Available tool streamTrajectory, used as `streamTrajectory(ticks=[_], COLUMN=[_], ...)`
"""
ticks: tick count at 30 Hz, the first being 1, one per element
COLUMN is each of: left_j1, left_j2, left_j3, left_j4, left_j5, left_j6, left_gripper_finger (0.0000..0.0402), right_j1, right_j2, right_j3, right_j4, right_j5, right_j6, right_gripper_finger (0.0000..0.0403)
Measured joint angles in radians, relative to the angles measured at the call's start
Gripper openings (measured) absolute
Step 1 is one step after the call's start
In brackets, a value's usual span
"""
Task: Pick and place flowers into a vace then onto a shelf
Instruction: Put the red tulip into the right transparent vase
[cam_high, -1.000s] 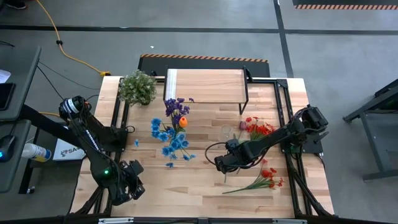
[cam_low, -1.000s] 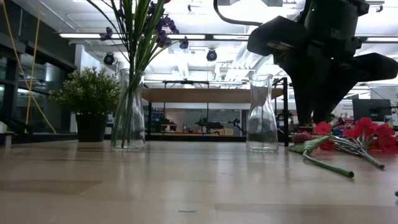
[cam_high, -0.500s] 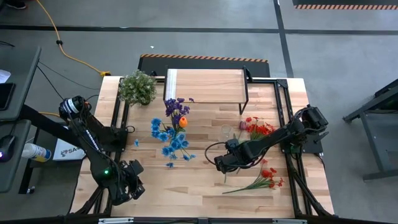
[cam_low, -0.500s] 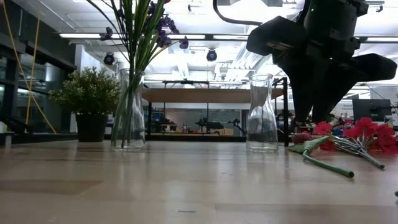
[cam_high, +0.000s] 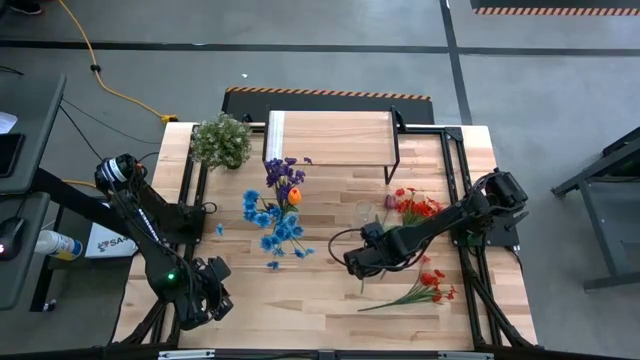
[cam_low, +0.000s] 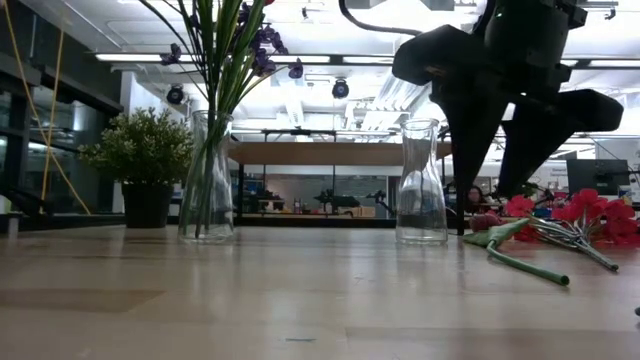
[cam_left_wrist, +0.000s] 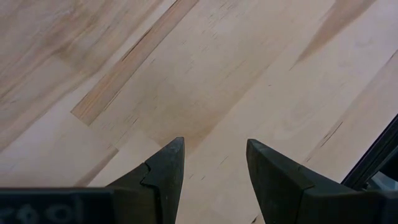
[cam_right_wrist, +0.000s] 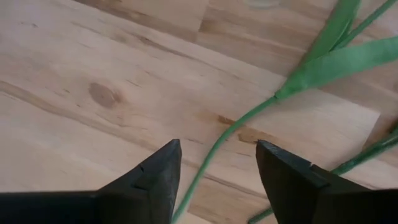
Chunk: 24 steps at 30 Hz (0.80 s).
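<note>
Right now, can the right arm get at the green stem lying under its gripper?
Probably yes. The right gripper is open above the green stem, which runs between its fingers on bare table. Nothing lies over the stem there.

A robotics lab: concrete floor (cam_high: 330, 70) with hazard-striped tape (cam_high: 325, 93), yellow cable (cam_high: 110, 85), ceiling strip lights (cam_low: 150, 57).
</note>
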Motion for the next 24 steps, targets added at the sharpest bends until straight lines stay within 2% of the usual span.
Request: streamTrajectory(ticks=[9, 24], left_j1=[0.000, 0.000], left_j2=[0.000, 0.000], left_j3=[0.000, 0.000], left_j4=[0.000, 0.000], left_j5=[0.000, 0.000], left_j6=[0.000, 0.000], left_gripper_finger=[0.0207, 0.0207], right_j1=[0.003, -0.068], right_j2=[0.008, 0.159], right_j3=[0.000, 0.002], right_j4=[-0.043, -0.025], right_j5=[-0.026, -0.070], right_j6=[0.044, 0.071], right_gripper_finger=[0.0231, 0.0232])
